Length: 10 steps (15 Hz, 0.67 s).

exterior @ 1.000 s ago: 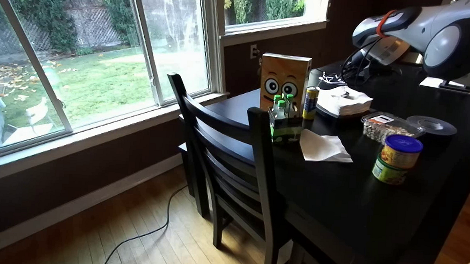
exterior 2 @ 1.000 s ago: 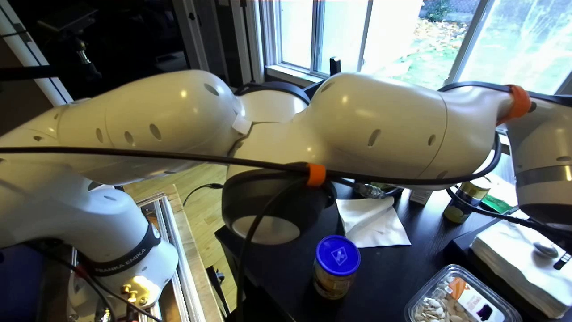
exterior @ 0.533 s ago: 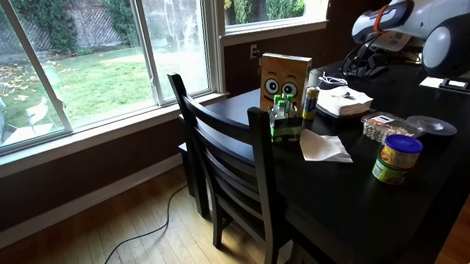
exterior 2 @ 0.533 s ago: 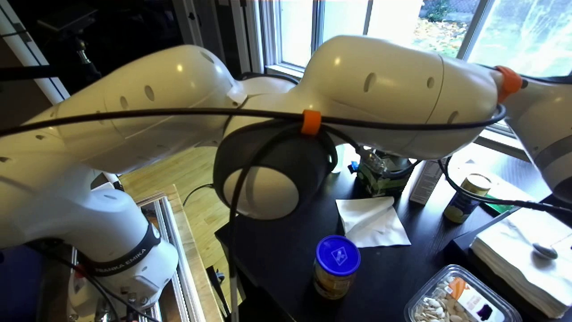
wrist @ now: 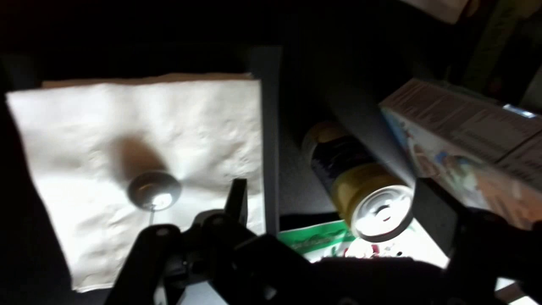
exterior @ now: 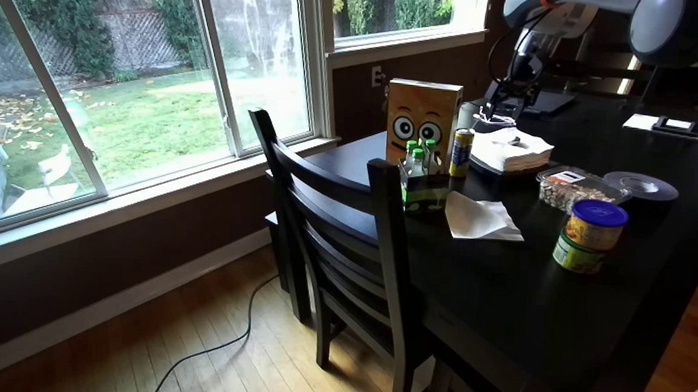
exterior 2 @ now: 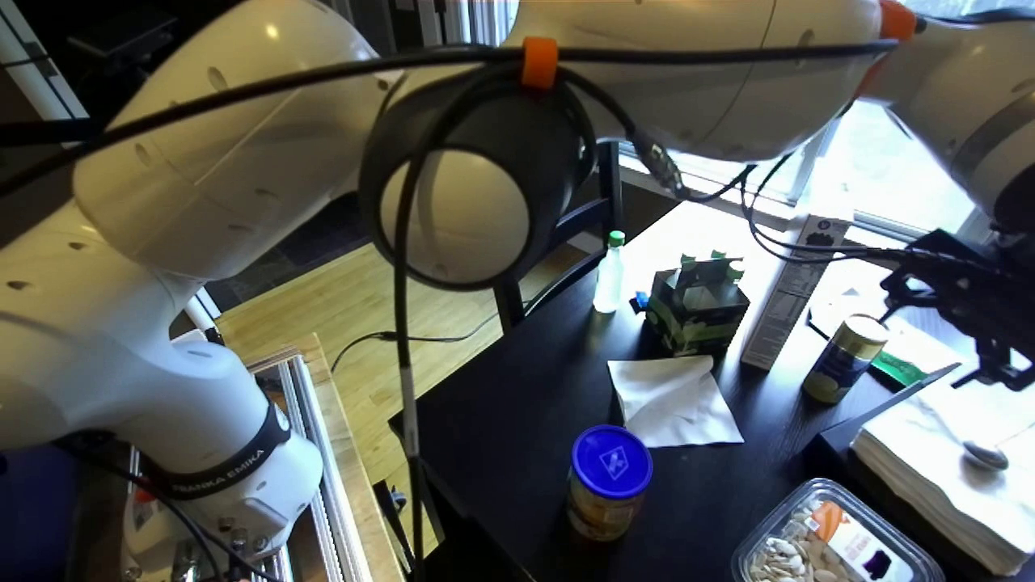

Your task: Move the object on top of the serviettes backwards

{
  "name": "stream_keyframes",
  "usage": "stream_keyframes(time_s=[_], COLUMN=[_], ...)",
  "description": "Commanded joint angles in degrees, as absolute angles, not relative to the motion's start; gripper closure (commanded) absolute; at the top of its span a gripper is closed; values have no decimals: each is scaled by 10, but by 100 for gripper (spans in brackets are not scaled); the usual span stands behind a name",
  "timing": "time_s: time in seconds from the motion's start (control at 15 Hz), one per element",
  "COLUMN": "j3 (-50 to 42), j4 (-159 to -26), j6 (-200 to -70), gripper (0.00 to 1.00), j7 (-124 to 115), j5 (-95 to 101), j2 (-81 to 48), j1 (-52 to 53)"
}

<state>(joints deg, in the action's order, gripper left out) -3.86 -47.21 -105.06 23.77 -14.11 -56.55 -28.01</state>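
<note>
The serviettes, a thick white stack (wrist: 203, 127), lie in a dark holder (wrist: 271, 140) and show in both exterior views (exterior: 512, 157) (exterior 2: 930, 461). On top rests the object, a small rounded silver piece (wrist: 154, 190) with a thin stem, spoon-like; it also appears as a small grey oval (exterior 2: 985, 455). My gripper (wrist: 336, 207) is open, its fingers far apart and nothing held. It hangs above the table beside the stack, over a blue and gold can (wrist: 364, 186) that shows between the fingers. One fingertip (wrist: 238, 199) overlaps the stack's edge in the wrist view; contact cannot be told.
A tall orange box (exterior: 423, 116) and a green bottle carton (exterior: 423, 188) stand beside the can. Around them lie a single napkin (exterior: 484, 219), a clear tub of seeds (exterior: 579, 192), a clear round plastic lid and two stacked tins (exterior: 592, 235). A chair (exterior: 335, 219) stands at the table's side.
The arm has risen, and the gripper has swung to point downward and come into view beside the serviettes. The serviettes and the object on them have not moved.
</note>
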Motion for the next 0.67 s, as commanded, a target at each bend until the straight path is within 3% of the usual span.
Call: stream_keyframes(time_s=[0.0, 0.4, 0.6], j3=[-40, -50, -42], j4=[-588, -723, -672], j6=[-976, -972, -947], gripper=[0, 0, 0], j7=[176, 108, 120], j5=[-141, -123, -138], j2=[-477, -381, -415], j1=[-247, -192, -198])
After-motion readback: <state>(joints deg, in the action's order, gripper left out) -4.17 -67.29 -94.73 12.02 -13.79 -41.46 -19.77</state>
